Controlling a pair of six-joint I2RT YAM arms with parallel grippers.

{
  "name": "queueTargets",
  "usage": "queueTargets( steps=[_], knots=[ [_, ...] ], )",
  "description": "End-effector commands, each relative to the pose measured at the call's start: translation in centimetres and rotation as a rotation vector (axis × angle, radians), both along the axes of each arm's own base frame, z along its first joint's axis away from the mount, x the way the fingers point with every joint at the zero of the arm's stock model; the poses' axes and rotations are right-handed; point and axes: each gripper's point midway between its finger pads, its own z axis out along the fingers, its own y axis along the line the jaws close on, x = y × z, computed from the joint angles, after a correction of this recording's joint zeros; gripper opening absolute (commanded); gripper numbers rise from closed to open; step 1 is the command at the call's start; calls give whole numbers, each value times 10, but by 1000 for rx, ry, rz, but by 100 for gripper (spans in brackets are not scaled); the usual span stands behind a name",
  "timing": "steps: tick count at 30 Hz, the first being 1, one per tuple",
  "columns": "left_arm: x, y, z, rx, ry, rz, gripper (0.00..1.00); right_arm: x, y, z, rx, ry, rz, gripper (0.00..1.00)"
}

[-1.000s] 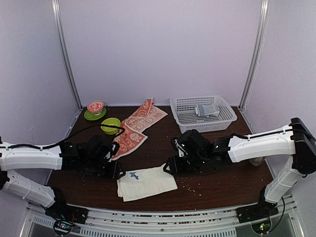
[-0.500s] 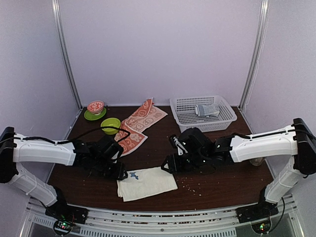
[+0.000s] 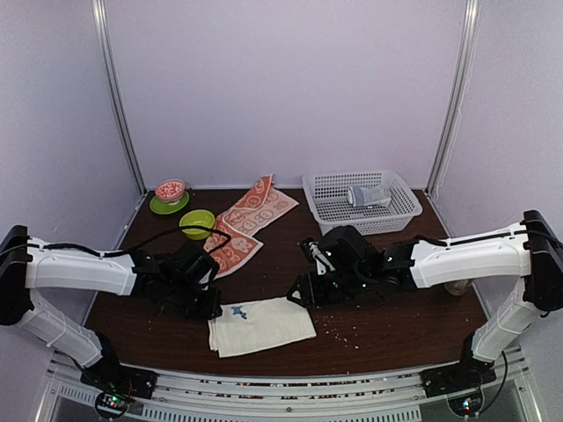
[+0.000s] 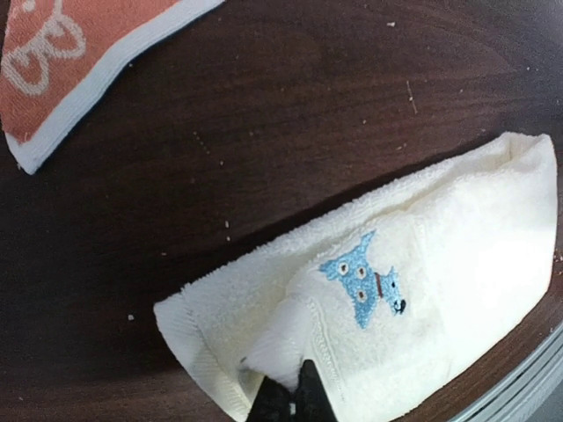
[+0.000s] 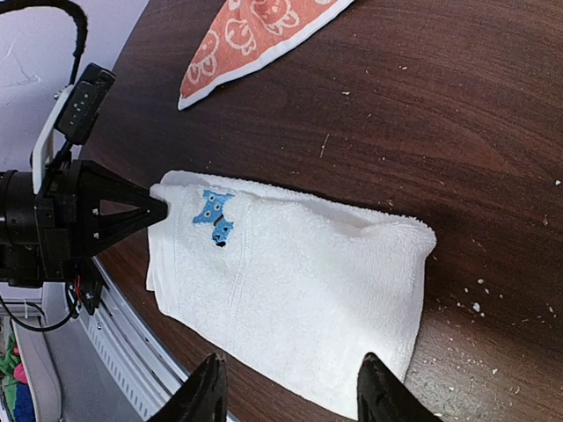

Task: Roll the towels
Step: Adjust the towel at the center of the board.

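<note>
The cream towel [image 3: 261, 325] lay folded by the near edge of the table [image 3: 413, 330], the left gripper [image 5: 151, 211] closed to a point at its left corner (whether on cloth, I could not tell) and the right gripper [image 5: 295, 391] spread wide over its right end. Catching only the top layer would likely peel the fold open rather than roll it; farther back the orange towel [image 3: 246, 224] lay spread out, unrolled

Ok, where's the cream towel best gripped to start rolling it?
Probably the two far corners, one per tool, from above: the cream towel lies flat and folded, so only its edges offer a pinch. The left tool sits at the corner beside the blue mark.
</note>
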Motion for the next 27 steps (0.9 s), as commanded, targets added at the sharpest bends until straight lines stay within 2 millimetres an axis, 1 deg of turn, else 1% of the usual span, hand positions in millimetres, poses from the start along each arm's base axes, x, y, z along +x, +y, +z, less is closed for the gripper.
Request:
queueTargets(
  steps=[1,5,10,17,22,27],
  knots=[
    [15,-7,27,-53,-86,17,0,5,4,14,25,-19,-6,51],
    [19,-6,39,-50,-113,16,0,5,3,8,13,-9,-9,51],
    [23,-1,44,-12,-125,23,0,4,4,3,13,4,-9,50],
    [28,11,31,65,-106,44,0,5,-1,-18,-31,46,-47,50],
    [36,17,22,76,-93,66,0,8,-2,-43,-57,96,-92,49],
    [42,20,18,88,-92,66,0,13,3,-68,-84,148,-113,50]
  ],
)
